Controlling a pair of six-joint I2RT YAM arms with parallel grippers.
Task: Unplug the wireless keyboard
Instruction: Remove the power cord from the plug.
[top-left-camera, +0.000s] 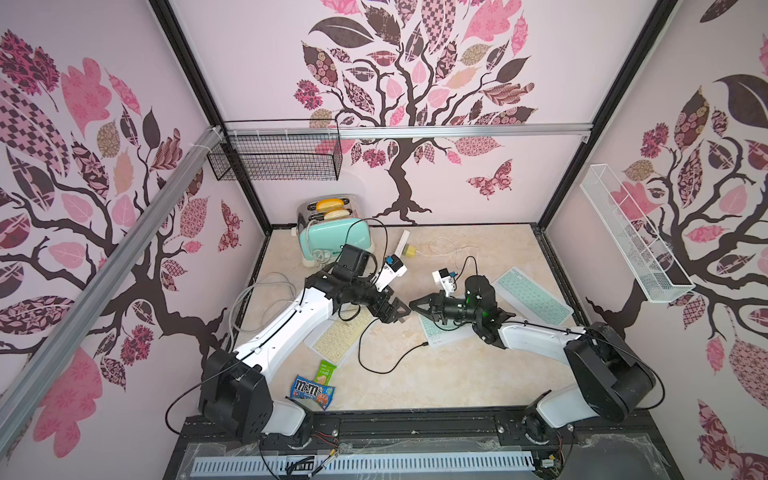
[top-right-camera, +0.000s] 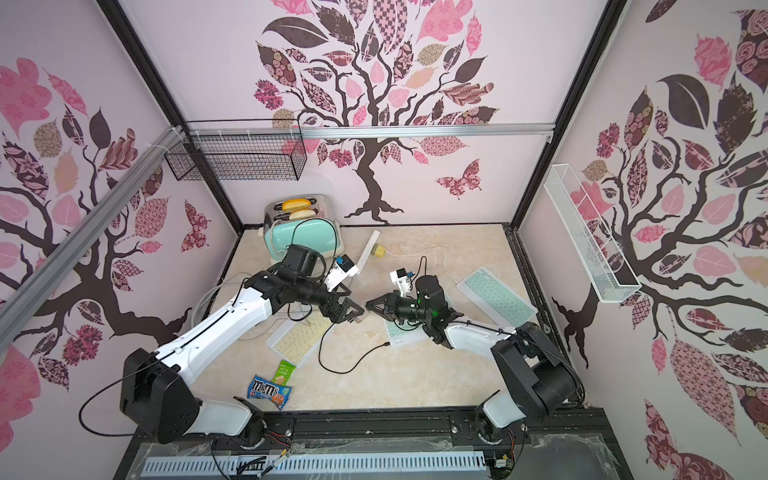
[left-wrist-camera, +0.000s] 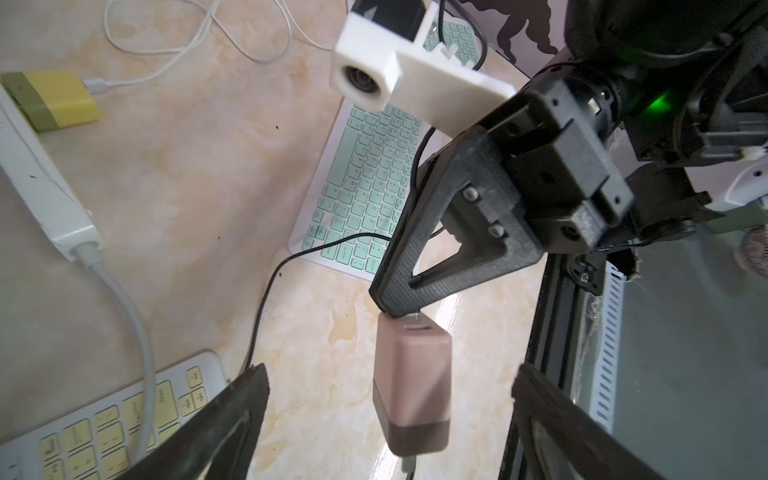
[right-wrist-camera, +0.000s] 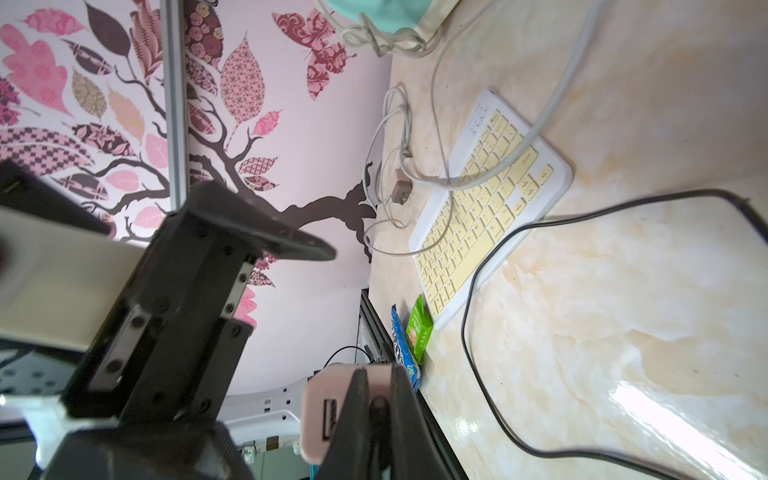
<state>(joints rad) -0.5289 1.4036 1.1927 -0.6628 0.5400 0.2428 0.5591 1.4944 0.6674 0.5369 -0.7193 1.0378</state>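
A small pink charger block (left-wrist-camera: 411, 390), with a darker band at its prong end, was held in the air by the closed tips of the right gripper (left-wrist-camera: 390, 306), above the bare table. Its USB port was seen to be empty. The thin black cable (right-wrist-camera: 464, 332) was laid on the table in a loose loop. One plug end was found just at the near left corner of the mint keyboard (left-wrist-camera: 365, 178); whether it was seated there could not be told. This keyboard, white-framed with mint keys, was laid flat and was partly hidden.
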